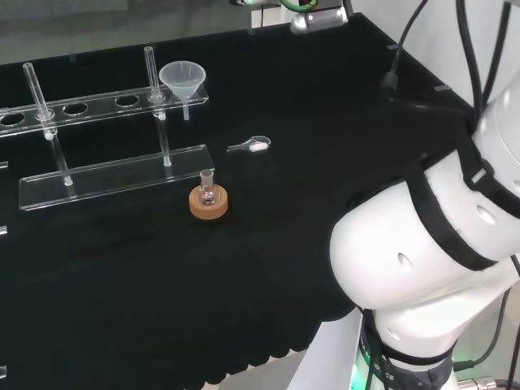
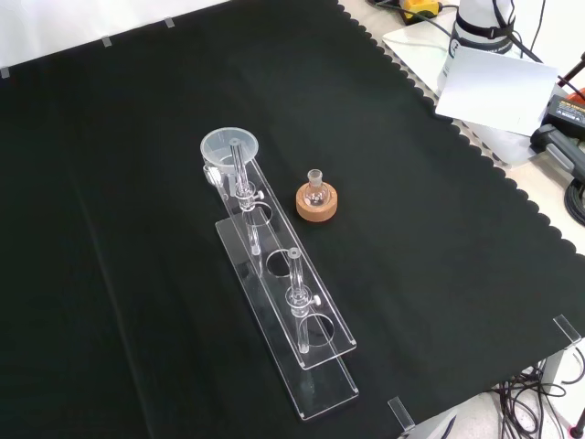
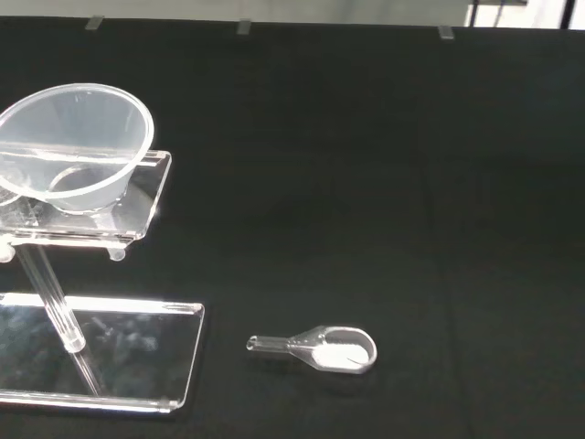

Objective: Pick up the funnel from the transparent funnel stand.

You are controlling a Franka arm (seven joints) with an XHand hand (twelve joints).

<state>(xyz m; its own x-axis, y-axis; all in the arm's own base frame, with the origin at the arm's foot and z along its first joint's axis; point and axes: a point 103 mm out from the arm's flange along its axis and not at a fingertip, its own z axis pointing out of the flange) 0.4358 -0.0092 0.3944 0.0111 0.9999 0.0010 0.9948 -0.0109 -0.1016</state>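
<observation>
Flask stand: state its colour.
The ring stand under the small flask is cork tan, clearest in the front view.

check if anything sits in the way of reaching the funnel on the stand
Nothing visible blocks it. The funnel sits in the end hole of the stand, open above. The nearest post rises right beside it. The flask and scoop lie apart on the cloth.

In the head view, the funnel [image 1: 182, 79] sits in the right end of the stand [image 1: 114, 175], the little flask [image 1: 208, 193] in front.
</observation>
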